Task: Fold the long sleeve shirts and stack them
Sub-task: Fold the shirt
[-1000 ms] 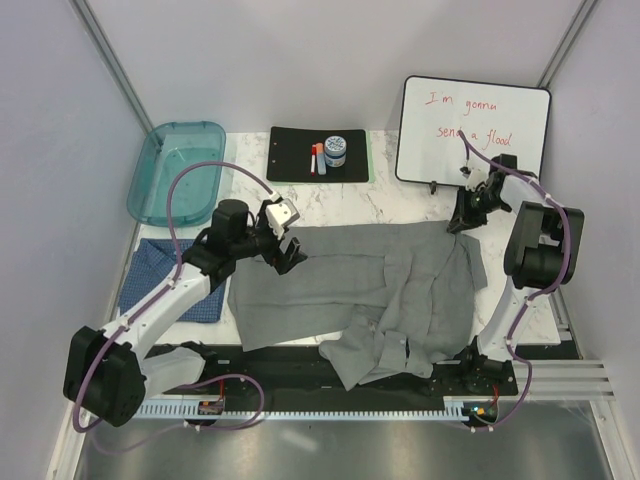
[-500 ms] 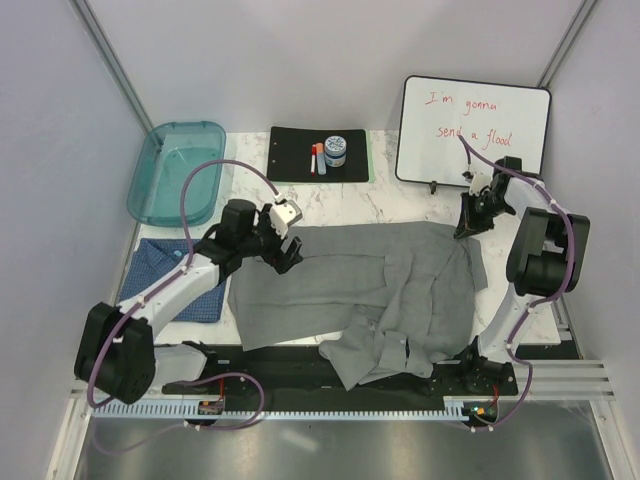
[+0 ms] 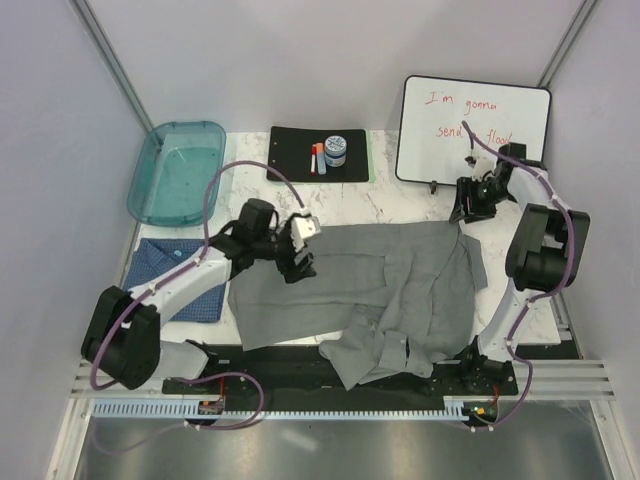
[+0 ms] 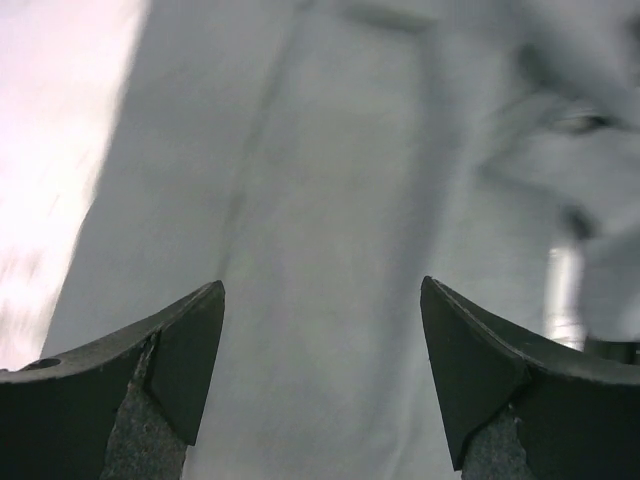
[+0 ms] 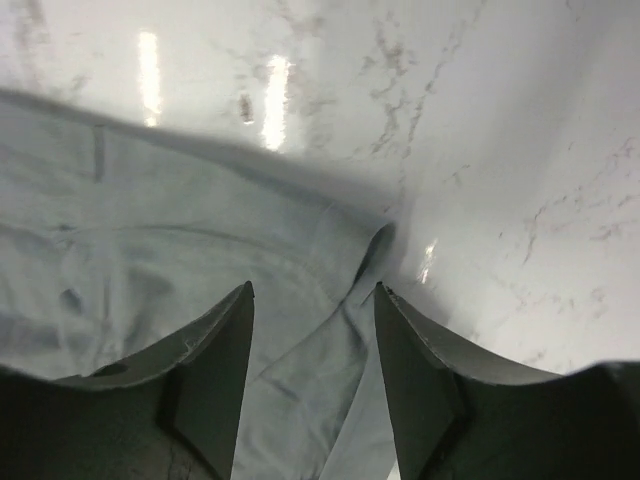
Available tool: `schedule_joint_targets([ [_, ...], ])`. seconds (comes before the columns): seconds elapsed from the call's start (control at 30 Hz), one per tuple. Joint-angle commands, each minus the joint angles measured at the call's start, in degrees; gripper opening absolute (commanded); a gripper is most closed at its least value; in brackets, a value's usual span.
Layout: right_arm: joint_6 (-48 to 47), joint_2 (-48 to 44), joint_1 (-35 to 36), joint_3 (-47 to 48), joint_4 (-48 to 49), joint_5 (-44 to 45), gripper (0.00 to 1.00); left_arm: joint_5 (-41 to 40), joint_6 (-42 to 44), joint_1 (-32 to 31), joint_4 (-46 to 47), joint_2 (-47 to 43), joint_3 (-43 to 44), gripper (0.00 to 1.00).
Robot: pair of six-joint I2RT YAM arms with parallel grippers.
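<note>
The grey long sleeve shirt (image 3: pixel 380 280) lies spread and rumpled over the middle of the table, one part hanging over the front edge. The blue long sleeve shirt (image 3: pixel 150 262) lies folded at the left, partly under my left arm. My left gripper (image 3: pixel 300 258) hovers open over the grey shirt's upper left part; its wrist view shows grey cloth (image 4: pixel 330 180) between the spread fingers (image 4: pixel 320 290). My right gripper (image 3: pixel 466 205) is open just above the shirt's far right corner (image 5: pixel 330 300), nothing held between the fingers (image 5: pixel 314 288).
A teal tray (image 3: pixel 175 170) stands at the back left. A black clipboard (image 3: pixel 290 155) with a marker and a small jar lies at the back middle. A whiteboard (image 3: pixel 475 125) leans at the back right, close behind my right gripper. Bare marble (image 5: pixel 480 120) shows beyond the shirt corner.
My right gripper has gone from shut to open at the shirt's far right corner. My left arm has reached further right over the grey shirt, still open.
</note>
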Motion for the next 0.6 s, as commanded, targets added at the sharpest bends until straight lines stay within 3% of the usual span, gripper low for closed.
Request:
schedule_joint_targets([
  [0.0, -6.2, -12.3, -0.2, 0.1, -6.3, -7.4, 0.6, 9.2, 11.0, -17.4, -6.0, -5.4, 5.0, 0.86],
  [0.2, -12.0, -20.3, 0.5, -10.1, -12.8, -16.7, 0.5, 9.4, 6.1, -36.6, -7.5, 7.9, 17.4, 0.91],
  [0.37, -14.5, -21.4, 3.3, -18.1, -13.7, -22.3, 0.37, 10.4, 3.9, -43.0, -10.4, 20.2, 29.6, 0.95],
  [0.57, -11.9, -18.1, 5.2, -21.9, -5.8, -20.1, 0.35, 2.2, 8.5, -48.5, -11.6, 26.7, 33.5, 0.92],
])
